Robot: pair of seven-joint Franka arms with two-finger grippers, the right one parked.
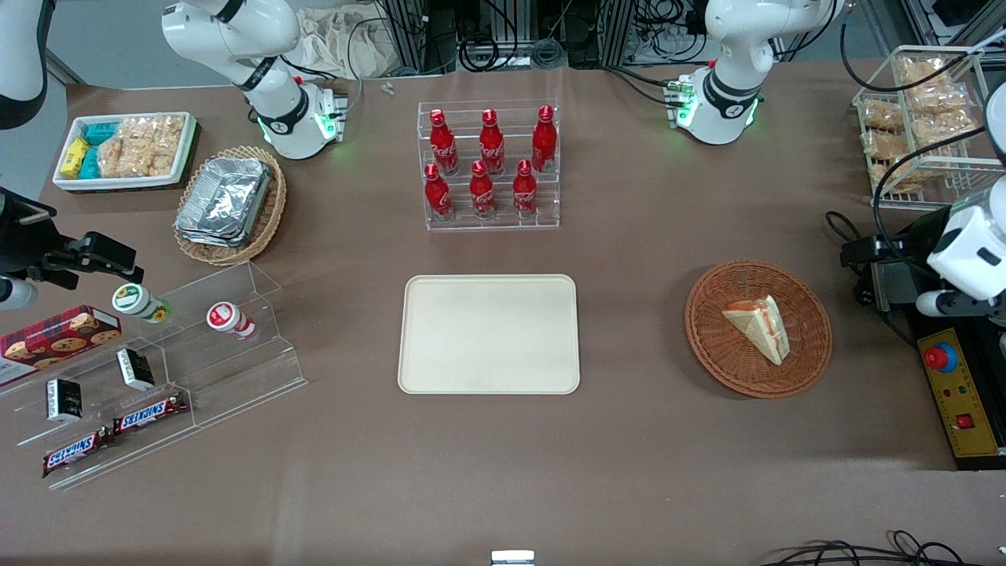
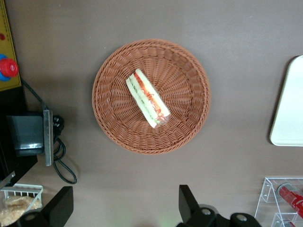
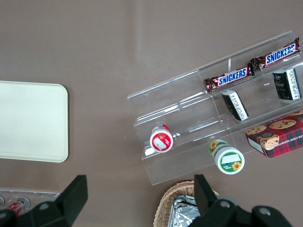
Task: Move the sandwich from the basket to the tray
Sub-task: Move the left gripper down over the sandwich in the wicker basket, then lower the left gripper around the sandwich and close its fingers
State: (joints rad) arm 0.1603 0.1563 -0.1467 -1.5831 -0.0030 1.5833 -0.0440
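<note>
The sandwich [image 1: 758,324], a pale bread wedge with red-orange and green filling, lies in the round reddish-brown basket [image 1: 707,314] toward the working arm's end of the table. In the left wrist view the sandwich [image 2: 147,98] lies across the middle of the basket [image 2: 109,94]. The cream tray [image 1: 489,333] lies flat at the table's middle and holds nothing; its edge shows in the left wrist view [image 2: 289,109]. My left gripper [image 1: 868,271] hangs high beside the basket, toward the working arm's end. In the wrist view the gripper [image 2: 125,208] is open wide and empty, apart from the basket.
A clear rack of red bottles [image 1: 489,169] stands farther from the camera than the tray. A yellow control box with a red button [image 1: 955,393] and cables lie beside the basket. A wire rack of snacks [image 1: 927,126] stands near the working arm's base. A clear snack stand [image 1: 157,369] sits toward the parked arm's end.
</note>
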